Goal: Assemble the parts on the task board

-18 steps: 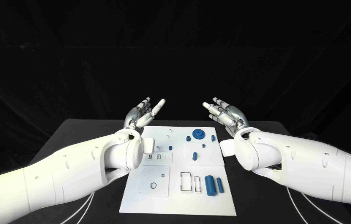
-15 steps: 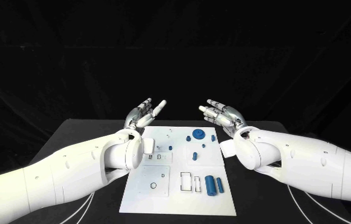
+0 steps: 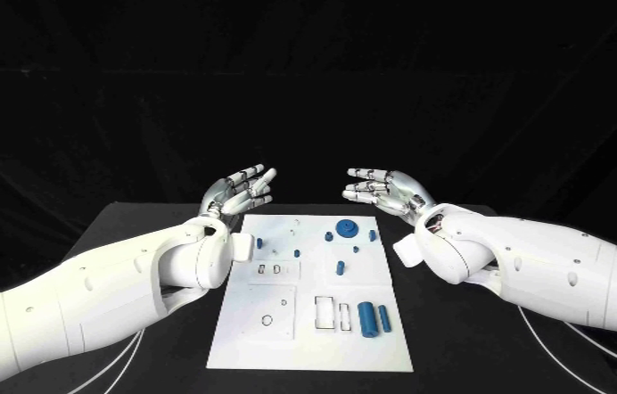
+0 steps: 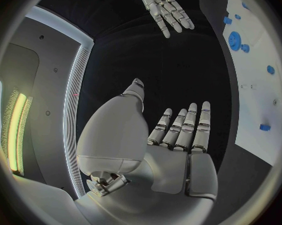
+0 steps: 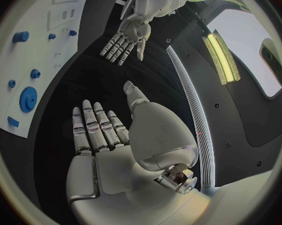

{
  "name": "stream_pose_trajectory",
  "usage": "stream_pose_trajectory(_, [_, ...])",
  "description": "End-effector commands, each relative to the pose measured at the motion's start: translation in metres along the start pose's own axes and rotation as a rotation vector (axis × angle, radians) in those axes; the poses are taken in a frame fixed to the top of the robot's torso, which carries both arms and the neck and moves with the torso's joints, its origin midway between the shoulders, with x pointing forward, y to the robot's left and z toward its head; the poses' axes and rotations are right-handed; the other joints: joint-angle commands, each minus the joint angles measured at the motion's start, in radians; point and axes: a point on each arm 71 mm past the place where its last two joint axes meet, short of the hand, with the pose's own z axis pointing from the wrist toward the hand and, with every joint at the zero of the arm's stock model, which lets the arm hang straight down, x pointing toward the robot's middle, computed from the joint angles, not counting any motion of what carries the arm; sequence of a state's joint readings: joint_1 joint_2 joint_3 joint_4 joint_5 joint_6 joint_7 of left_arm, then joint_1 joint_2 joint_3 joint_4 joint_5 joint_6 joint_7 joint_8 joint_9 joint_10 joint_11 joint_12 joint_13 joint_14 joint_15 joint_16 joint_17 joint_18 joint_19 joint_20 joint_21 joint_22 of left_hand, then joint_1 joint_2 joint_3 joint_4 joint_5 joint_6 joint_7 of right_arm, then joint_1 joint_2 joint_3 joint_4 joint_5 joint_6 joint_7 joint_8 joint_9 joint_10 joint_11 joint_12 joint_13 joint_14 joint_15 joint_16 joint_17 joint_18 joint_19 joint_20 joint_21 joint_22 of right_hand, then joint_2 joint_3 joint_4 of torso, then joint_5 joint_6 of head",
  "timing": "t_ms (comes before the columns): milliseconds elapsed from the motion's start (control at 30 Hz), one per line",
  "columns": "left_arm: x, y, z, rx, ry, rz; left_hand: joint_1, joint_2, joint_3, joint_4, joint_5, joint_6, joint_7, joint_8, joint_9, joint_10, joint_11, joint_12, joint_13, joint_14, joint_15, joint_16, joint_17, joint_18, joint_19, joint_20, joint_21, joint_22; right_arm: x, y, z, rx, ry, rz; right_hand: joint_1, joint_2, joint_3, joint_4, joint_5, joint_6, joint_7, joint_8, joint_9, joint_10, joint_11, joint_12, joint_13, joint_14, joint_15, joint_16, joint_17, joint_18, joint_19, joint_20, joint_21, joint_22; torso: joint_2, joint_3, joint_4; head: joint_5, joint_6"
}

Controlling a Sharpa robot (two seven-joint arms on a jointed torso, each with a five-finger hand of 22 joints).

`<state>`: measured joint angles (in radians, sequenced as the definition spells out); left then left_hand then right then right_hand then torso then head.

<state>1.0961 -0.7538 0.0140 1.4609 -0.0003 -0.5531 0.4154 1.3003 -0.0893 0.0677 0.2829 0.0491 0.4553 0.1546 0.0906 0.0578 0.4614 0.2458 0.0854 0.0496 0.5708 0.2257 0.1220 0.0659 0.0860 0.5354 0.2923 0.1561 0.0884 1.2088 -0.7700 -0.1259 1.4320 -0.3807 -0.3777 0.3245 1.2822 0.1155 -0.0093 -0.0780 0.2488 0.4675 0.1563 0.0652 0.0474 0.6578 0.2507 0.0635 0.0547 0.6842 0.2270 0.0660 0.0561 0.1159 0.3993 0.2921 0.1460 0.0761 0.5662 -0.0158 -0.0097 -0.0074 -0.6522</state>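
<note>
Black surface carrying the white task board, set against a dark, unlit backdrop; the blue parts, among them a gear-like disc and two cylinders, lie on the board, nearer the robot than both sets of fingers. The left hand and right hand hover beyond the board's far edge, fingers partly closed and holding nothing, palms turned toward each other. Bare surface flanks the board's long edges, and an open gap separates the two sets of fingertips.
</note>
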Motion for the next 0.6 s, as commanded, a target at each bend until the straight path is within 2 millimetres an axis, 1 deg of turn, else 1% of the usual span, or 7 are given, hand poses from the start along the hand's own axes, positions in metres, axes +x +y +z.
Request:
stream_pose_trajectory(33, [0.002, -0.008, -0.001, 0.035, 0.051, -0.004, 0.05, 0.024, 0.01, -0.015, 0.002, 0.174, 0.118, 0.03, 0.011, 0.221, -0.004, 0.026, 0.009, 0.176, -0.009, 0.02, 0.003, 0.033, 0.132, -0.001, 0.043, 0.012, -0.001, 0.008, 0.0, -0.069, 0.036, -0.162, 0.039, -0.004, 0.007, -0.037, -0.009, 0.146, 0.124, 0.009, 0.007, 0.192, -0.016, 0.009, 0.009, 0.179, -0.02, 0.007, 0.007, 0.038, 0.141, -0.001, 0.059, 0.017, 0.013, -0.0038, 0.0028, -0.002, 0.0])
stream_pose_trajectory(133, [-0.001, -0.013, -0.003, 0.039, 0.053, -0.003, 0.062, 0.026, 0.004, -0.028, 0.001, 0.25, 0.115, 0.041, 0.014, 0.335, -0.013, 0.042, 0.017, 0.216, -0.021, 0.023, 0.003, 0.048, 0.161, -0.002, 0.056, 0.012, -0.005, 0.012, 0.001, -0.088, 0.036, -0.213, 0.047, -0.008, 0.009, -0.051, -0.012, 0.211, 0.116, 0.011, 0.01, 0.23, -0.025, 0.009, 0.009, 0.218, -0.031, 0.008, 0.008, 0.049, 0.22, -0.001, 0.086, 0.023, 0.025, -0.0062, 0.0063, -0.004, 0.005])
stream_pose_trajectory(233, [-0.004, -0.019, -0.006, 0.042, 0.061, -0.004, 0.074, 0.029, -0.002, -0.046, 0.001, 0.355, 0.106, 0.06, 0.02, 0.391, -0.026, 0.054, 0.019, 0.285, -0.038, 0.041, 0.01, 0.071, 0.205, -0.003, 0.076, 0.016, -0.009, 0.016, 0.003, -0.104, 0.037, -0.274, 0.061, -0.013, 0.014, -0.07, -0.011, 0.338, 0.101, 0.025, 0.019, 0.285, -0.042, 0.016, 0.01, 0.281, -0.051, 0.02, 0.01, 0.065, 0.297, -0.003, 0.116, 0.03, 0.036, -0.0093, 0.0097, -0.007, 0.004])
stream_pose_trajectory(333, [-0.005, -0.025, -0.009, 0.045, 0.076, -0.006, 0.082, 0.031, -0.009, -0.061, 0.002, 0.387, 0.097, 0.067, 0.02, 0.433, -0.039, 0.065, 0.022, 0.33, -0.052, 0.052, 0.014, 0.087, 0.234, -0.004, 0.091, 0.019, -0.014, 0.02, 0.006, -0.109, 0.05, -0.361, 0.072, -0.02, 0.021, -0.09, -0.002, 0.423, 0.084, 0.038, 0.023, 0.342, -0.061, 0.025, 0.013, 0.341, -0.07, 0.036, 0.012, 0.07, 0.348, -0.014, 0.139, 0.034, 0.049, -0.0133, 0.0127, -0.01, 0.006])
stream_pose_trajectory(367, [-0.006, -0.029, -0.011, 0.05, 0.089, -0.004, 0.09, 0.032, -0.013, -0.075, 0.002, 0.411, 0.089, 0.074, 0.021, 0.47, -0.05, 0.077, 0.026, 0.369, -0.064, 0.064, 0.02, 0.095, 0.259, -0.005, 0.103, 0.022, -0.015, 0.022, 0.007, -0.107, 0.061, -0.413, 0.074, -0.026, 0.024, -0.1, -0.002, 0.45, 0.073, 0.044, 0.024, 0.379, -0.074, 0.03, 0.016, 0.382, -0.085, 0.048, 0.017, 0.071, 0.381, -0.026, 0.154, 0.039, 0.057, -0.0149, 0.0152, -0.012, 0.008])
stream_pose_trajectory(467, [-0.004, -0.036, -0.016, 0.06, 0.122, -0.003, 0.103, 0.032, -0.019, -0.095, 0.002, 0.44, 0.077, 0.079, 0.02, 0.507, -0.062, 0.085, 0.029, 0.406, -0.077, 0.071, 0.026, 0.098, 0.283, -0.009, 0.115, 0.024, -0.017, 0.026, 0.011, -0.1, 0.089, -0.525, 0.072, -0.036, 0.03, -0.12, 0.007, 0.487, 0.054, 0.047, 0.024, 0.431, -0.095, 0.029, 0.016, 0.453, -0.111, 0.067, 0.028, 0.071, 0.452, -0.054, 0.188, 0.05, 0.073, -0.0179, 0.0197, -0.018, 0.01])
stream_pose_trajectory(600, [0.0, -0.045, -0.025, 0.067, 0.175, -0.013, 0.109, 0.034, -0.026, -0.111, 0.002, 0.46, 0.069, 0.08, 0.02, 0.528, -0.069, 0.082, 0.028, 0.426, -0.083, 0.067, 0.029, 0.099, 0.303, -0.014, 0.125, 0.025, -0.017, 0.034, 0.017, -0.095, 0.119, -0.694, 0.061, -0.047, 0.046, -0.151, 0.022, 0.529, 0.03, 0.044, 0.023, 0.493, -0.119, 0.018, 0.019, 0.532, -0.143, 0.078, 0.048, 0.069, 0.529, -0.09, 0.231, 0.065, 0.098, -0.0245, 0.0261, -0.027, 0.016])
